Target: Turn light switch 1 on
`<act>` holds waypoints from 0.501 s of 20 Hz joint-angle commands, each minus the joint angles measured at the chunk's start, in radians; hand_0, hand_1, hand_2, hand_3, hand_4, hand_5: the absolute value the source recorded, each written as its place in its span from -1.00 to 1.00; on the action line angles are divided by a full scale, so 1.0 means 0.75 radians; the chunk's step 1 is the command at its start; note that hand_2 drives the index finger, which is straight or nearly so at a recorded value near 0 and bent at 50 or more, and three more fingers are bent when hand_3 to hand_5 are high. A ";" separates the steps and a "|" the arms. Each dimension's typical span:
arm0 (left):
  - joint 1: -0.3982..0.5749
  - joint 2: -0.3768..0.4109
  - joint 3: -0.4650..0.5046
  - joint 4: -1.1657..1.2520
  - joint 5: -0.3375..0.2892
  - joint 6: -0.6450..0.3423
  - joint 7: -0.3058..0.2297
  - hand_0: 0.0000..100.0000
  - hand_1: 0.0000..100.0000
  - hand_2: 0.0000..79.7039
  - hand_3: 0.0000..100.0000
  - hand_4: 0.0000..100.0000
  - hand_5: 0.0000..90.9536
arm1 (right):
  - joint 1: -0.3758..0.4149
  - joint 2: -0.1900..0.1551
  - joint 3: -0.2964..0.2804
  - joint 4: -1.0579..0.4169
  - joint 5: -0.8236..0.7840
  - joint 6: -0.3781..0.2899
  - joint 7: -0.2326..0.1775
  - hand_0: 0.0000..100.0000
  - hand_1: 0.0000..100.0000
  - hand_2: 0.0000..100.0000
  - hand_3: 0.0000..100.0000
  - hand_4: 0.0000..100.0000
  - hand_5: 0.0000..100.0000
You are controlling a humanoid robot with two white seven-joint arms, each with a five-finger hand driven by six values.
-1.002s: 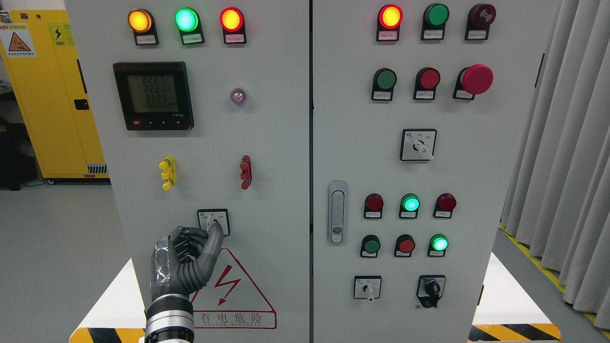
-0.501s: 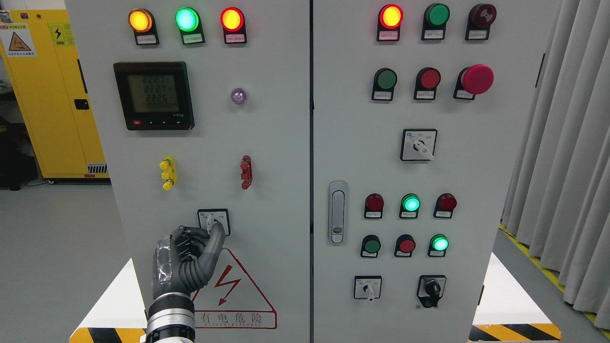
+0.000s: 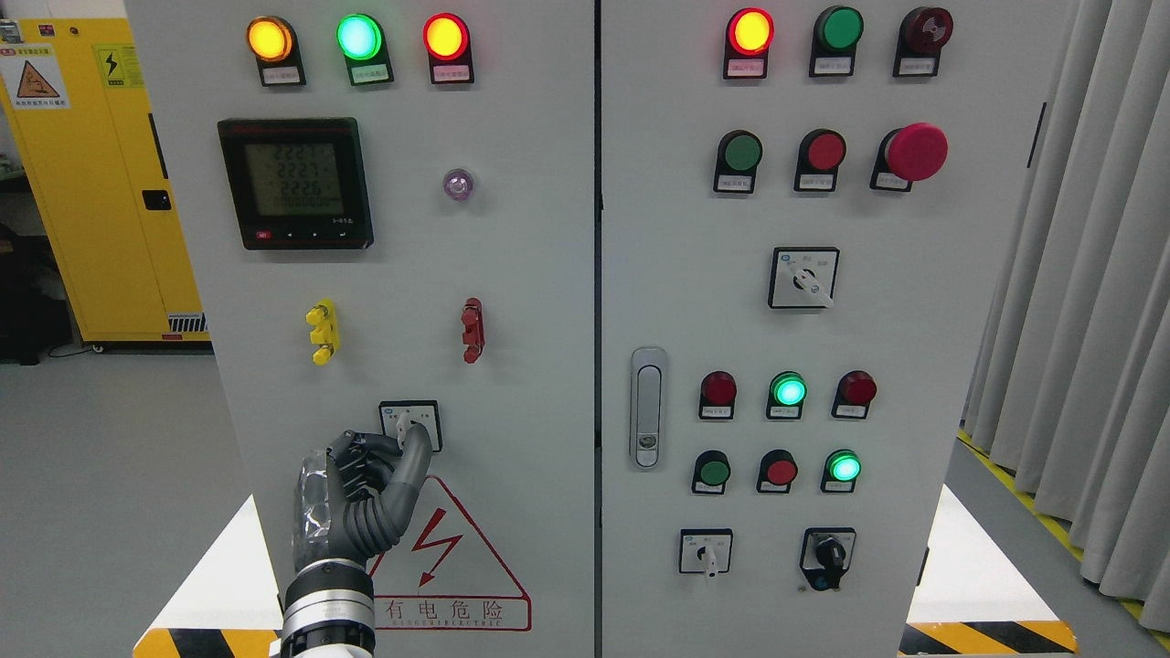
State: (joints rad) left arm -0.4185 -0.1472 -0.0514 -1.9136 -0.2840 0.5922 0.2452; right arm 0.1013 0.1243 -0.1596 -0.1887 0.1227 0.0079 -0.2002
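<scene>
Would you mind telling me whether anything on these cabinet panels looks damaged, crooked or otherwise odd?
Nothing stands out. The lamps, push buttons, meter and warning sticker sit straight and look intact. The left hand is at the rotary switch on the left door.

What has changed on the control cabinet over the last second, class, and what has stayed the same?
Very little. The left hand has crept slightly up and right, its fingers still pinching the knob of the rotary switch on the left door; the knob shows no visible turn. The meter reading has flickered. Indicator lamps and all other switches are unchanged.
</scene>
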 commanded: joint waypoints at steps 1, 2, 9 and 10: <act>0.000 0.000 -0.001 0.005 0.000 -0.002 -0.002 -0.35 0.15 0.53 0.83 0.80 0.92 | 0.000 0.000 0.000 0.000 0.000 0.000 0.001 -1.00 0.00 -0.92 -1.00 -1.00 -1.00; 0.000 0.000 -0.001 0.005 0.000 -0.002 -0.002 -0.32 0.15 0.53 0.83 0.80 0.92 | 0.000 0.000 0.000 0.000 0.000 0.000 0.001 -1.00 0.00 -0.92 -1.00 -1.00 -1.00; -0.002 0.000 -0.003 0.013 0.000 -0.002 -0.002 -0.25 0.20 0.53 0.83 0.80 0.92 | 0.000 0.000 0.000 0.000 0.000 0.000 -0.001 -1.00 0.00 -0.92 -1.00 -1.00 -1.00; -0.002 0.000 -0.003 0.013 0.000 -0.002 -0.002 -0.25 0.21 0.53 0.83 0.80 0.92 | 0.000 0.000 0.000 0.000 0.000 0.000 0.001 -1.00 0.00 -0.92 -1.00 -1.00 -1.00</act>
State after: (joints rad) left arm -0.4191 -0.1472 -0.0522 -1.9093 -0.2839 0.5902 0.2447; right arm 0.1013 0.1243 -0.1595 -0.1887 0.1227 0.0079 -0.2002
